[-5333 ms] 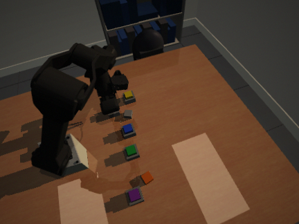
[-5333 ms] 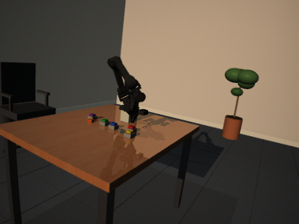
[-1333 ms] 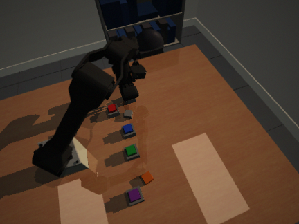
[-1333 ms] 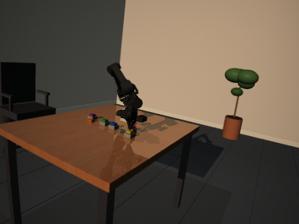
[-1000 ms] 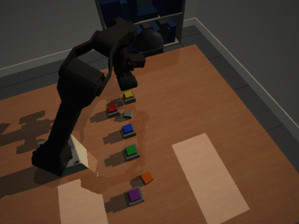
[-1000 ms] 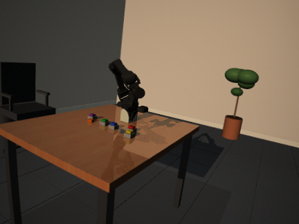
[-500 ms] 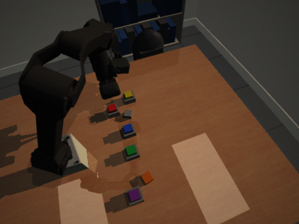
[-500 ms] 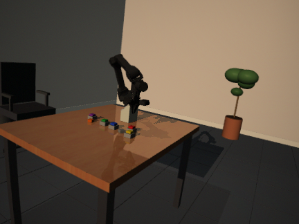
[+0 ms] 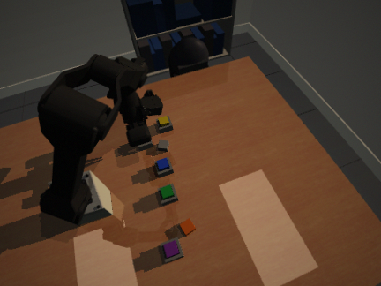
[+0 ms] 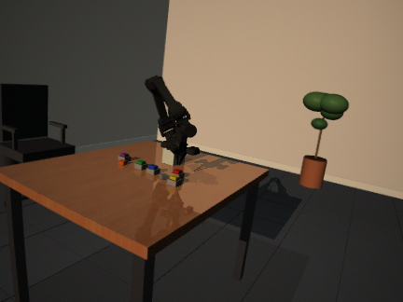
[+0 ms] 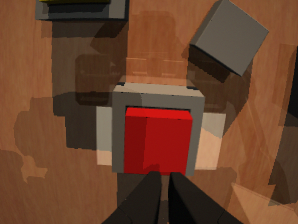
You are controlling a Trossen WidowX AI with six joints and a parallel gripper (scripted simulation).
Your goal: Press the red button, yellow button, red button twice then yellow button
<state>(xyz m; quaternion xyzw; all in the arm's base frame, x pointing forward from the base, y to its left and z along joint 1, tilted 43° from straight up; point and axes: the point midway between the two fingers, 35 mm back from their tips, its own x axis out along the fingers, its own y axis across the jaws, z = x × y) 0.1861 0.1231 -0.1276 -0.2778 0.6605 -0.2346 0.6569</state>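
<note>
The red button (image 10: 177,171) (image 11: 167,142) stands in a grey housing with its cap raised. In the top view the arm hides its cap. My gripper (image 11: 164,181) (image 10: 180,163) is shut and empty, a little above the red button; its fingertips overlap the near edge of the cap in the wrist view. The gap between tips and cap is hard to judge. The yellow button (image 9: 163,121) (image 10: 174,178) (image 11: 75,1) stands beside the red one with its cap raised, mostly cut off at the top edge of the wrist view.
A grey block (image 9: 163,145) (image 10: 163,176) (image 11: 230,37) lies close to the red and yellow buttons. The blue button (image 9: 162,164) (image 10: 152,167), green button (image 9: 167,191) (image 10: 140,162) and purple button (image 9: 171,249) (image 10: 124,155) form a row. An orange block (image 9: 188,227) (image 10: 121,163) lies near the purple one.
</note>
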